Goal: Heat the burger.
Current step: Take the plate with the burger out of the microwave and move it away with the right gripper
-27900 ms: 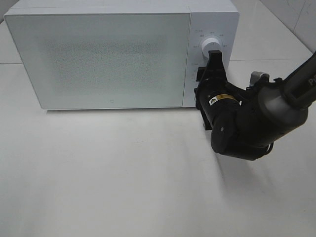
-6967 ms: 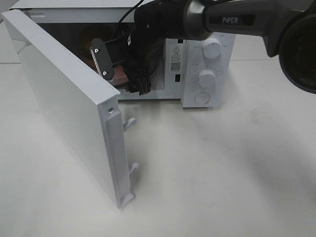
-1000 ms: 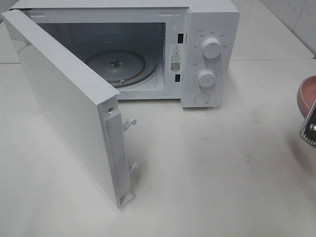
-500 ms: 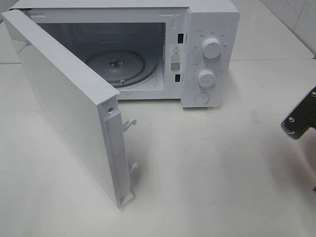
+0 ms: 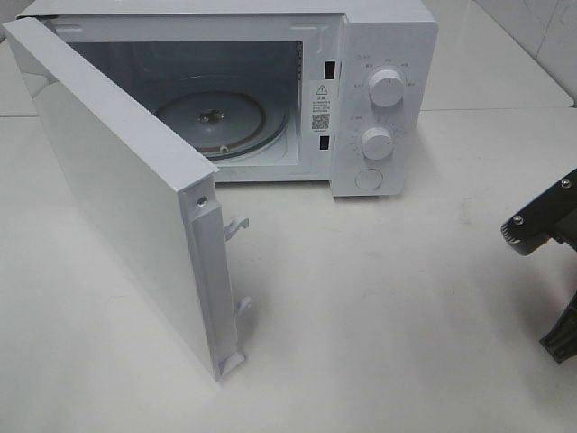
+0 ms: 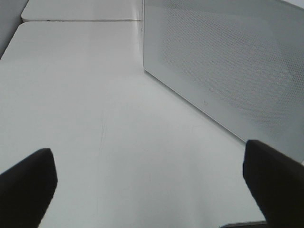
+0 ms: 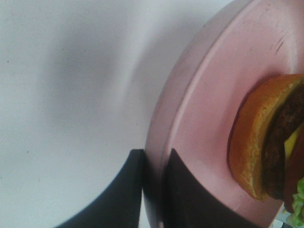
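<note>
The right pincer (image 7: pixel 152 190) is clamped on the rim of a pink plate (image 7: pixel 199 109), one finger (image 7: pixel 116 194) under the edge and the other on the plate's upper face. On that plate, further in from the gripped rim, sits the burger (image 7: pixel 266 142): a golden-brown bun, a dark patty, a sliver of yellow and a frill of green lettuce at its far side. Beyond the plate's edge lies the bare white worktop (image 7: pixel 61 95).

In the high view only a dark part of the right arm (image 5: pixel 545 225) shows at the border; plate and burger are out of that view. Well away from it, across the worktop (image 5: pixel 379 307), stands the white microwave (image 5: pixel 383 54) with two knobs (image 5: pixel 386 88) and its door (image 5: pixel 126 189) swung wide, showing the glass turntable (image 5: pixel 212 122) bare inside.

The left pincer (image 6: pixel 152 185) stands wide open, holding nothing, its dark fingertips (image 6: pixel 28 183) low over the worktop. Ahead of it and off to one side is the dotted front of the microwave door (image 6: pixel 228 66).
</note>
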